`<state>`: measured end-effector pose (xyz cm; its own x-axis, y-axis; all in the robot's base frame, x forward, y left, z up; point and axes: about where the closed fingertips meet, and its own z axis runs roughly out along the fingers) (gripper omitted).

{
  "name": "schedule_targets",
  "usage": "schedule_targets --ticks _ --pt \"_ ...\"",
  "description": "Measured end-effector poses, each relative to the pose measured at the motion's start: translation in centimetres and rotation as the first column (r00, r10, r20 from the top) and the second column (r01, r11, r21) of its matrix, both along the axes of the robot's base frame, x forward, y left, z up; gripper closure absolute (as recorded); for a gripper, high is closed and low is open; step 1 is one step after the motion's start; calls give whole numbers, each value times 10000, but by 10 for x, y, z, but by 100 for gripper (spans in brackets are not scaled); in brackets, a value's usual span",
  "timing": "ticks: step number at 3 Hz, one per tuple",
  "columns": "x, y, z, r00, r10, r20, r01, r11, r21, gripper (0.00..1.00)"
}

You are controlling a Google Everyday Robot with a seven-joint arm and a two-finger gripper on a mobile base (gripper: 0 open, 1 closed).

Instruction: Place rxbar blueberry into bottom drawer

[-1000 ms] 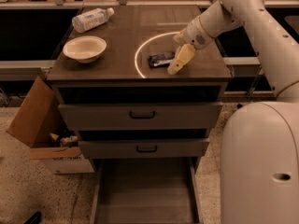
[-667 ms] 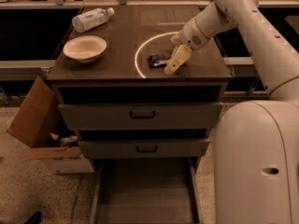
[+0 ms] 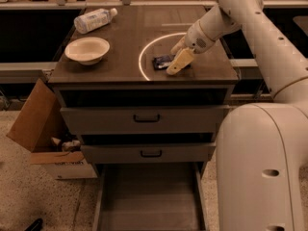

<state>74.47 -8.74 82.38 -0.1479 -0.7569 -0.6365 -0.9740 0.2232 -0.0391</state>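
The rxbar blueberry point(image 3: 162, 61), a small flat dark blue bar, lies on the cabinet's brown top inside a white ring mark. My gripper point(image 3: 176, 65) hangs just over the bar's right end, its pale fingers pointing down and to the left, close to the top. The bottom drawer point(image 3: 149, 196) is pulled out at the foot of the cabinet, a wide grey tray with nothing in it.
A white bowl point(image 3: 87, 49) sits at the top's left and a clear water bottle point(image 3: 94, 19) lies at the back left. The two upper drawers point(image 3: 144, 119) with black handles are closed. An open cardboard box point(image 3: 41, 129) stands on the floor at the left.
My gripper has shifted a little to the left and down, closer over the bar. The bar has not moved.
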Motion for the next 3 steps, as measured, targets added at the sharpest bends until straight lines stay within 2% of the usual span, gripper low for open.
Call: schedule_targets --ticks 1,2,3 --pt "-1 -5 4 10000 -34 44 33 9999 144 66" --pt "-15 -11 37 9974 166 706 -205 9983 547 96" --pt "-40 -17 67 9915 246 1278 -361 9954 886 100"
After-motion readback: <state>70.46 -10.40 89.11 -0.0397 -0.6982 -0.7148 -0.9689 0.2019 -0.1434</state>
